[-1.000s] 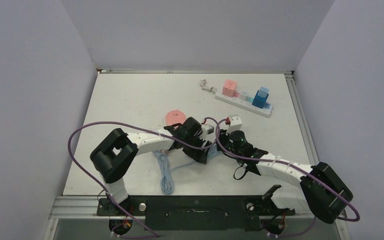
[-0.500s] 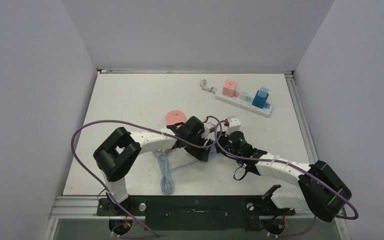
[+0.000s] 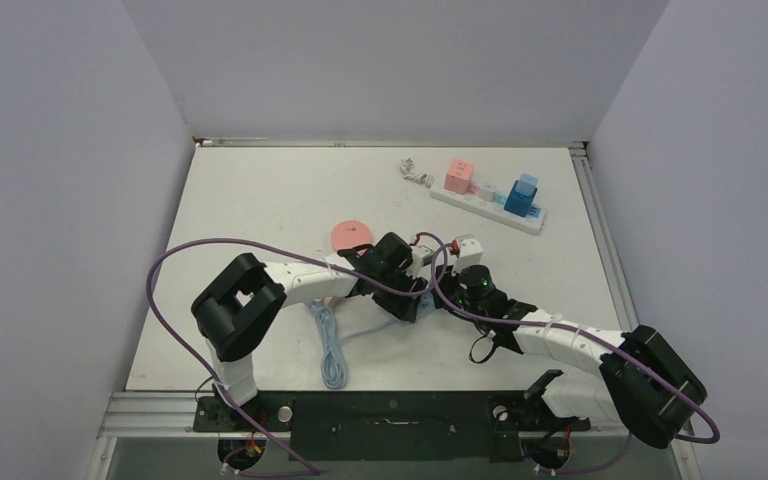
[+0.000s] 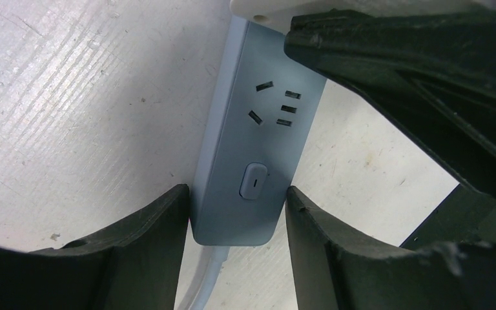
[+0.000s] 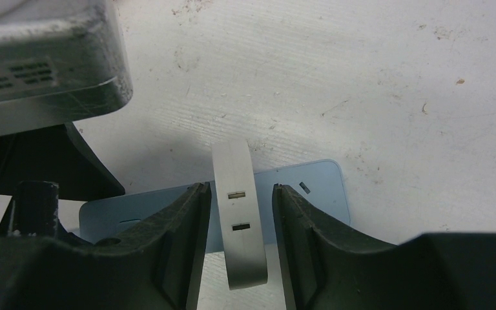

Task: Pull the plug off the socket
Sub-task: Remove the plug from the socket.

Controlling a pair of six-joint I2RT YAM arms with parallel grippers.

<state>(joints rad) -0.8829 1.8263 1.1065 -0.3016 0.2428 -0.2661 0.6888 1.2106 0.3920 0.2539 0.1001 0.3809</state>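
The socket is a light blue power strip (image 4: 258, 148) lying flat on the white table. Its cable end, with the switch (image 4: 255, 181), sits between the fingers of my left gripper (image 4: 237, 194), and both pads press its long sides. A white plug (image 5: 237, 213) stands in the strip (image 5: 316, 187). My right gripper (image 5: 240, 188) straddles this plug, the left finger almost touching and a narrow gap showing on the right. In the top view both grippers meet at mid-table over the strip (image 3: 423, 305), which the arms mostly hide.
The strip's light blue cable lies coiled (image 3: 332, 350) toward the near edge. A pink disc (image 3: 350, 235) sits behind the left arm. At the back right lies a white power strip (image 3: 488, 208) carrying a pink adapter (image 3: 459, 177) and a blue adapter (image 3: 522, 196).
My left arm has edged slightly to the right. The right arm has hardly moved.
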